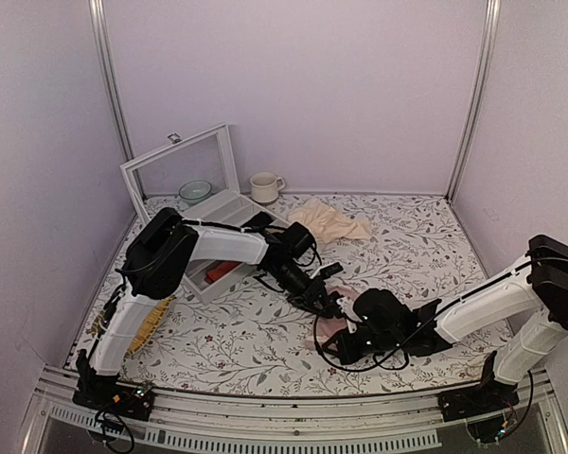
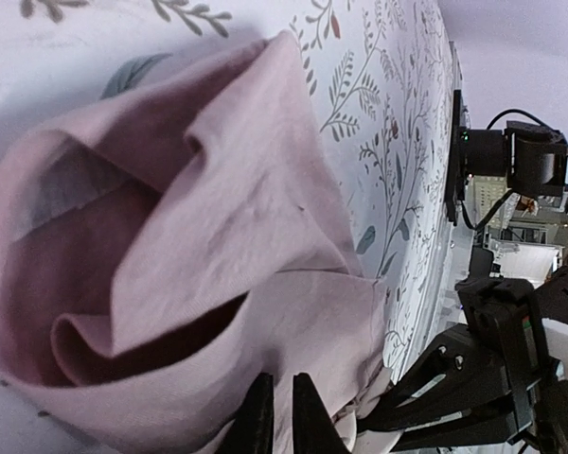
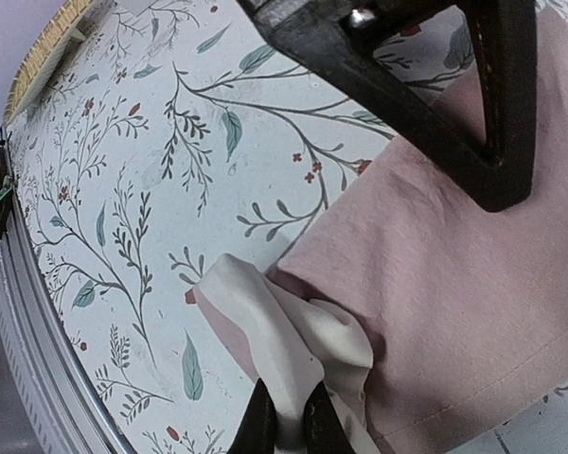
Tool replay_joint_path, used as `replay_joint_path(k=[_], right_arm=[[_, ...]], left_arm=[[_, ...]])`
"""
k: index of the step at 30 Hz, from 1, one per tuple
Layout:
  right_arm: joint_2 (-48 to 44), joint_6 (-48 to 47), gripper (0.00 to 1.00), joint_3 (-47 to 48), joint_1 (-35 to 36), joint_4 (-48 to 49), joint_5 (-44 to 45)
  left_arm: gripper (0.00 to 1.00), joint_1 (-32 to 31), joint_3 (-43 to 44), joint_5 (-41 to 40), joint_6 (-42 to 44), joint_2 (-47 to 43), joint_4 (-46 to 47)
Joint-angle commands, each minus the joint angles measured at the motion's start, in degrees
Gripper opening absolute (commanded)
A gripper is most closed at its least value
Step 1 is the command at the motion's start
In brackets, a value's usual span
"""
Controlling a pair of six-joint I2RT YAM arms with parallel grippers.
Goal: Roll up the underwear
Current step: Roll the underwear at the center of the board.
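While the left gripper (image 2: 281, 418) pinches a pink fold of the underwear (image 2: 227, 218), the garment lies loosely bunched at the near centre of the table (image 1: 265, 331), not rolled. At its near side, the right gripper (image 3: 286, 421) clamps the cream waistband (image 3: 293, 331); most rolling seems left.

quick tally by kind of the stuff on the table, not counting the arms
fabric pieces: 2 (underwear, beige cloth)
dishes: 2 (mug, bowl)
white lidded box: 1
red item in the box, kind unclear: 1
yellow woven item: 1
total: 7
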Motion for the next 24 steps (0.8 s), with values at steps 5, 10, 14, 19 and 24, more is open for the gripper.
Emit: replay_joint_path(k=[5,10,14,19,24], right_arm=[[-3.4,6.6,0.0,-6.7,0.0,5.9,-1.2],[-1.1,9.8,0.0,-10.2,-2.3,13.8,-6.4],[-0.3,11.6,0.0,-11.5,-3.5,16.3,-9.0],[2.9,14.1,0.0,-11.2,-5.3,19.9,-15.0],[8.2,14.9,0.0,-9.4,-6.0,21.7,-19.6]], left_arm=[[0.09,1.8,-2.5,-8.2,-0.5,1.0,-3.1],[0.09,1.8,-2.6,-8.4,-0.7,1.0,-3.0],[0.09,1.8,-3.1,-8.8,-0.9,0.5,-2.7],[0.09,1.8,-3.9,-8.5,-1.2,0.4,-1.9],[0.09,1.9,-4.5,-8.9,-1.3,0.0,-1.6]])
